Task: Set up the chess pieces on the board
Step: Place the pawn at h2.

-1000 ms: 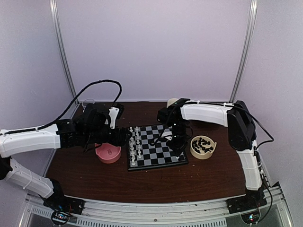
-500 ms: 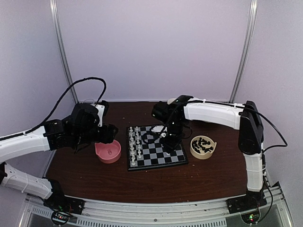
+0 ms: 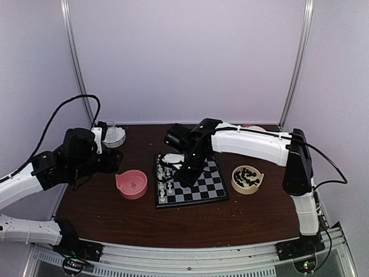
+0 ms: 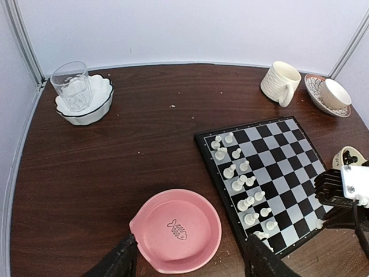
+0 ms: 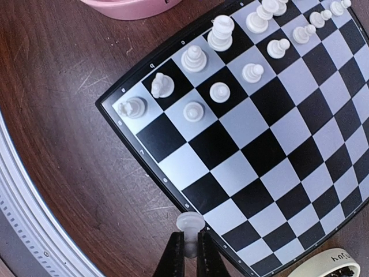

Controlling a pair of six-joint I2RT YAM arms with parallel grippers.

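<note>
The right gripper (image 5: 188, 241) is clamped on 1 white pawn (image 5: 190, 221), held upright, its long axis in line with the fingers. It hangs over the near rim of the board (image 5: 230, 167), which lies flat on the bench (image 5: 63, 115). The white pieces (image 5: 219, 91) stand in 2 rows beyond; the pawn-row square beside the corner piece appears vacant, ahead and slightly left of this gripper, the likely destination. The left gripper (image 4: 190, 262) stands apart, empty, above the pink bowl (image 4: 155, 222), farther off.
</note>
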